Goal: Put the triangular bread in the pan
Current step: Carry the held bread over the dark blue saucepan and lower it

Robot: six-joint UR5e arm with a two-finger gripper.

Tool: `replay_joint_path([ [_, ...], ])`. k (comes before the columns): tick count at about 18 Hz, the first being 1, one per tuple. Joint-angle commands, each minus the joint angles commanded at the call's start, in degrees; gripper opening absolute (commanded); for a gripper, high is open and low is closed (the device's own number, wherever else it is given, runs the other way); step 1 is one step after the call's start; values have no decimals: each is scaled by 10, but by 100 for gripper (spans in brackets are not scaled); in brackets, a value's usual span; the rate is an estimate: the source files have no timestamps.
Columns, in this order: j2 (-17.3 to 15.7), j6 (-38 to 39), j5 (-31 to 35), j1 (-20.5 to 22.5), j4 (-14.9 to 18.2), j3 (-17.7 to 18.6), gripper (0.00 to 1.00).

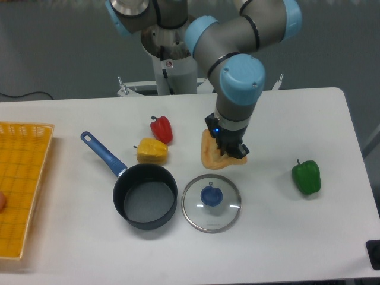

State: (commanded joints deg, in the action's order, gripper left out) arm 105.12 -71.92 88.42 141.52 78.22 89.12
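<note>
- Claw (231,151) clamped on bread (211,155), prob lifted a bit off desk, mid-desk nearer back edge.
- Pan (145,196) open-side up around mid-desk, left of lid (211,202), so drop-in = easy, tbh.

The pan (145,196) looks matt dark metal (blue plastic handle), the lid (211,202) clear glossy glass.

Even, bright overhead light; the white surface (285,237) shows soft, faint shadows. Mild glare on the glass lid (211,202); focus slightly soft throughout.
</note>
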Motion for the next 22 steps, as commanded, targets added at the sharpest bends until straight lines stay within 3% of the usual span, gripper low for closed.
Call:
replay_joint_path([
  [6, 8, 124, 1, -67, -38, 1, 13],
  [13, 49, 238, -2, -120, -95, 6, 13],
  [22, 80, 263, -2, -137, -99, 5, 15],
])
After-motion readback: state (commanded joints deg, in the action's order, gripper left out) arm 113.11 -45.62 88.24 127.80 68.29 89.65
